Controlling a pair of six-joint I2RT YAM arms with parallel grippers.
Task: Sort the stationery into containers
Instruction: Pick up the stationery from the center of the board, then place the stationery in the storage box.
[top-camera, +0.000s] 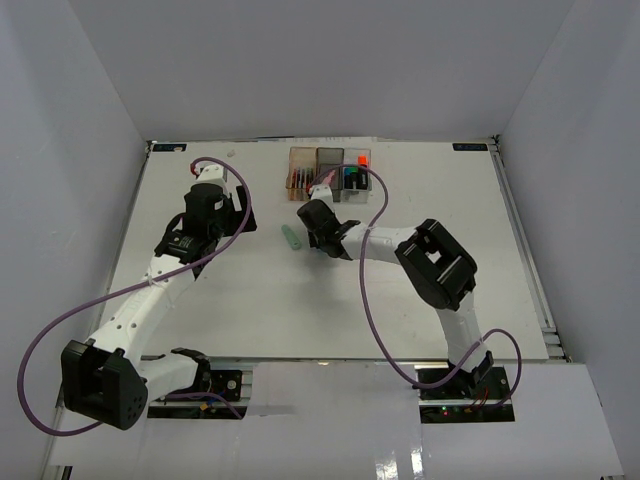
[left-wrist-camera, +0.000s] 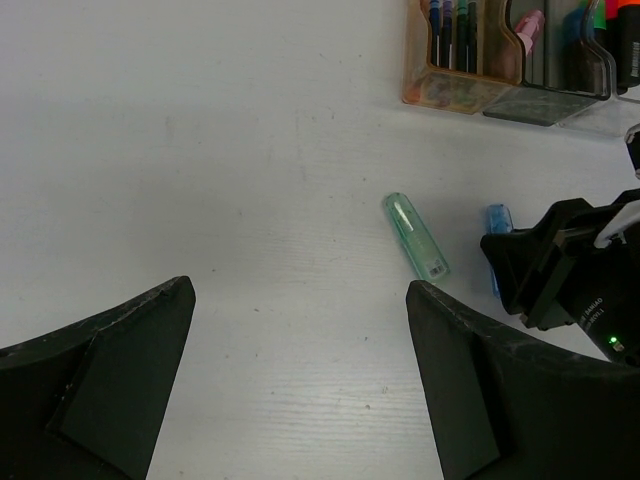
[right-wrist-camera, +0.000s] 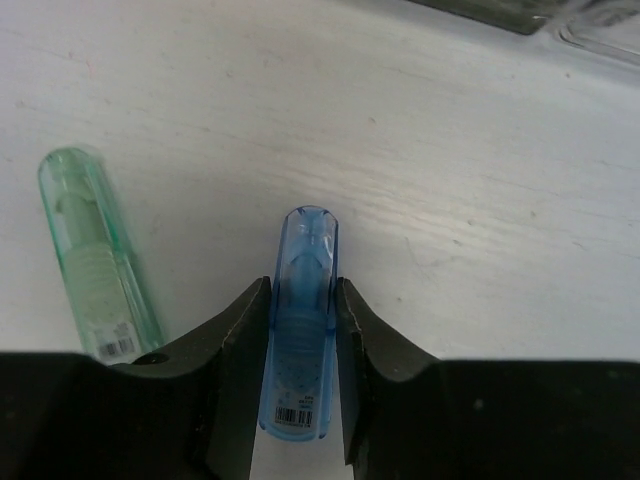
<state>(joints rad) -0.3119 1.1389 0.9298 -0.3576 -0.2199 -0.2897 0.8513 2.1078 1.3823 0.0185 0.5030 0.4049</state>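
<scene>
Pastels on a white table (left-wrist-camera: 200, 150)
Translucent blue highlighter (right-wrist-camera: 300, 330) (white barcode label at one end), translucent mint highlighter (right-wrist-camera: 95, 260) labelled likewise; amber bin (left-wrist-camera: 450, 90), smoky grey bin (left-wrist-camera: 545, 100).

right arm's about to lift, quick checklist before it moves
1. Right claw shut on the blue highlighter, both sides gripped: ok.
2. Green highlighter free of that claw: ok, though its barcode end lies very close.
3. Left claw open and away from the pick: ok.
4. Room in the grey bin beside the pink highlighter: cannot tell.
</scene>
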